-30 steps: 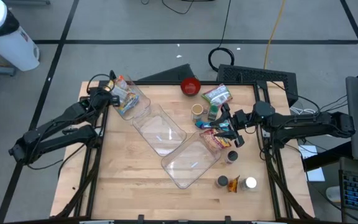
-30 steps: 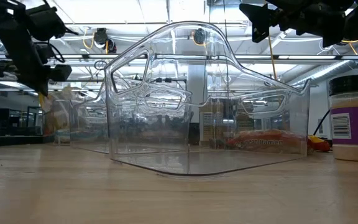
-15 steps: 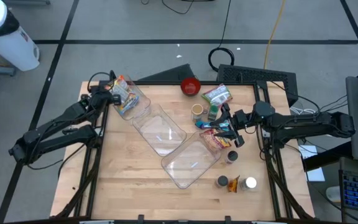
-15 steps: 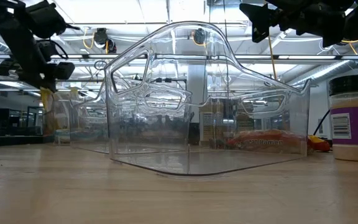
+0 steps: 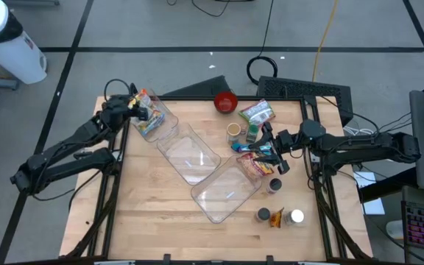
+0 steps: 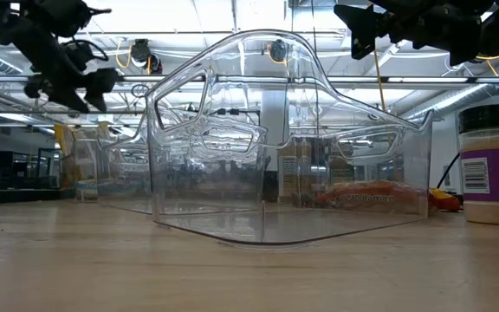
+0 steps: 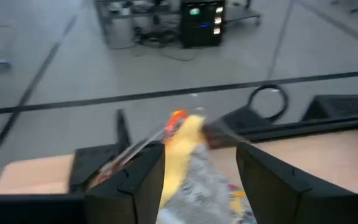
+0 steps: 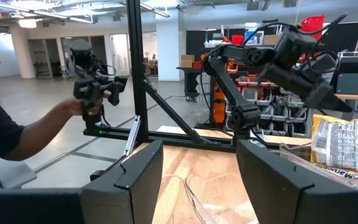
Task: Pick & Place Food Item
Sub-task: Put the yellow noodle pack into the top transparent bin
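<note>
Clear plastic bin point(image 5: 155, 121) at the far-left corner of my wooden surface point(image 5: 153, 202) holds a crinkly silver-and-yellow snack bag point(image 5: 147, 116), so I'd judge one placement about done. My left gripper point(image 5: 129, 107) sits just above that bin's edge, jaws apart, bag lying between and beyond them, not clamped. Two more clear plastic bins point(image 5: 227, 190) lie empty mid-surface. Left to do: loose food packets point(image 5: 258, 112) and small jars point(image 5: 263, 215) on the right side. My right gripper point(image 5: 269, 156) hovers over an orange-red packet point(image 5: 250, 158), jaws apart, gripping nothing. Bag looks shiny, wrinkled, soft, with an orange tip in the left wrist view.
</note>
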